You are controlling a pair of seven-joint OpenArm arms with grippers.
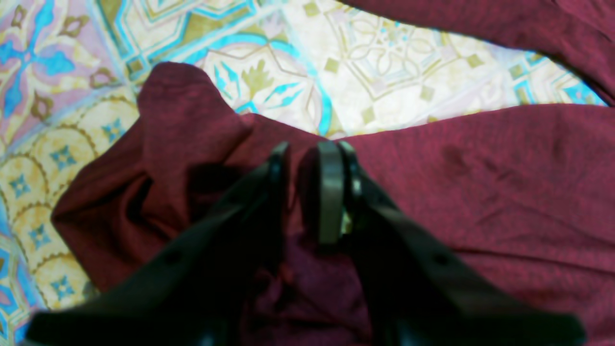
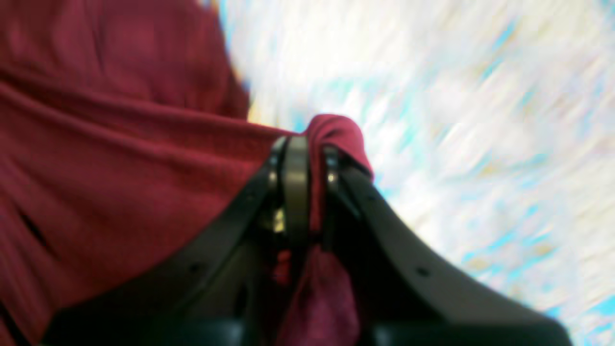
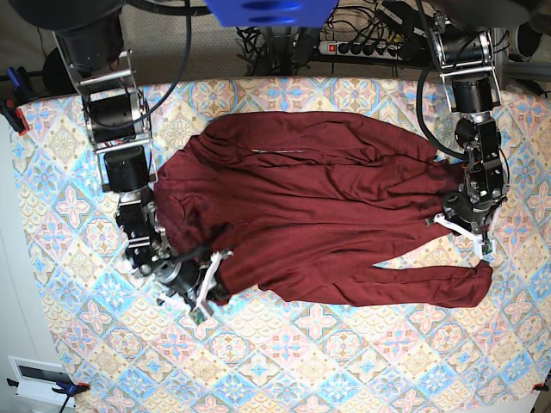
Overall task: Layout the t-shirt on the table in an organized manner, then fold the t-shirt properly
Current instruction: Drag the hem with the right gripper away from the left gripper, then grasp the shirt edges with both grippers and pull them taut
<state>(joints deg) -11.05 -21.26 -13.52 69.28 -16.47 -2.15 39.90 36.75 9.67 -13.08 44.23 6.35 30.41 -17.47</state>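
Observation:
The dark maroon t-shirt [image 3: 318, 215] lies spread across the middle of the patterned table [image 3: 344, 361], long sleeves showing, with one sleeve running along its near edge. My left gripper [image 3: 449, 220] is at the garment's right side. In the left wrist view it [image 1: 310, 158] is shut on a bunched fold of the t-shirt [image 1: 480, 192]. My right gripper [image 3: 213, 265] is at the lower left corner of the garment. In the blurred right wrist view it [image 2: 312, 154] is shut on a pinch of the t-shirt [image 2: 120, 168], and a small lump of fabric pokes out past the fingertips.
A power strip [image 3: 370, 47] and cables lie behind the table's far edge. Clamps [image 3: 13, 112] hold the cloth at the left edge. A white box [image 3: 39, 374] sits off the table's near left corner. Bare patterned cloth surrounds the garment on all sides.

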